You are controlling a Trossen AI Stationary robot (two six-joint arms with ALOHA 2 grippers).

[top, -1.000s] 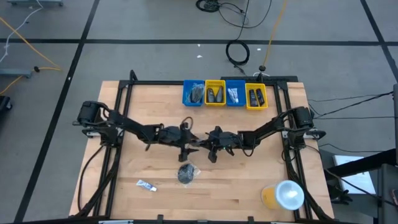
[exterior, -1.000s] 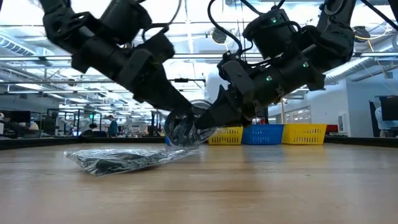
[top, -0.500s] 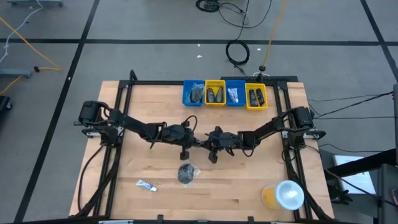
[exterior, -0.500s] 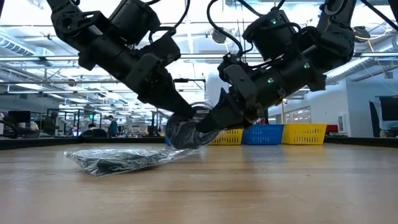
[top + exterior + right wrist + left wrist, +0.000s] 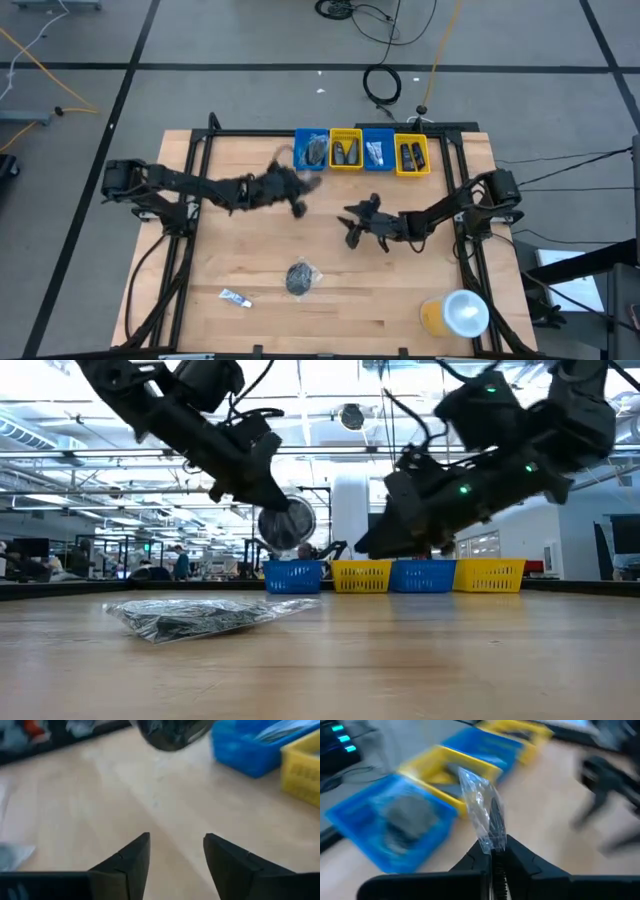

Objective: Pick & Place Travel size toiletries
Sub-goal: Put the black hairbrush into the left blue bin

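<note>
My left gripper [image 5: 296, 196] is shut on a clear-wrapped dark round piece [image 5: 488, 817], held in the air just short of the leftmost blue bin [image 5: 311, 150]. The low view shows the piece [image 5: 286, 524] well above the table. My right gripper [image 5: 353, 224] stands open over the table's middle with nothing between its fingers [image 5: 131, 857]. A second wrapped dark round piece [image 5: 300, 278] lies flat on the table nearer the front. A small white tube [image 5: 236, 297] lies to its left. My left gripper pinches the clear wrapper's end [image 5: 490, 847] between its two fingertips. The fingers come slanting from the table's left and slightly downward. The piece sticks out beyond the fingertips, lifted clear of the table.
Blue and yellow bins alternate in a row of several at the far edge, each holding small items: blue [image 5: 311, 150], yellow [image 5: 346, 150], blue [image 5: 378, 152], yellow [image 5: 411, 155]. A yellow cup with a white lid [image 5: 455, 313] stands at the front right corner.
Both grippers met at the wrapped piece over the table's middle. My left gripper has since carried it up and toward the far edge, close to the bins, and has rolled. My right gripper no longer holds the piece and has drawn back toward the table's right.
</note>
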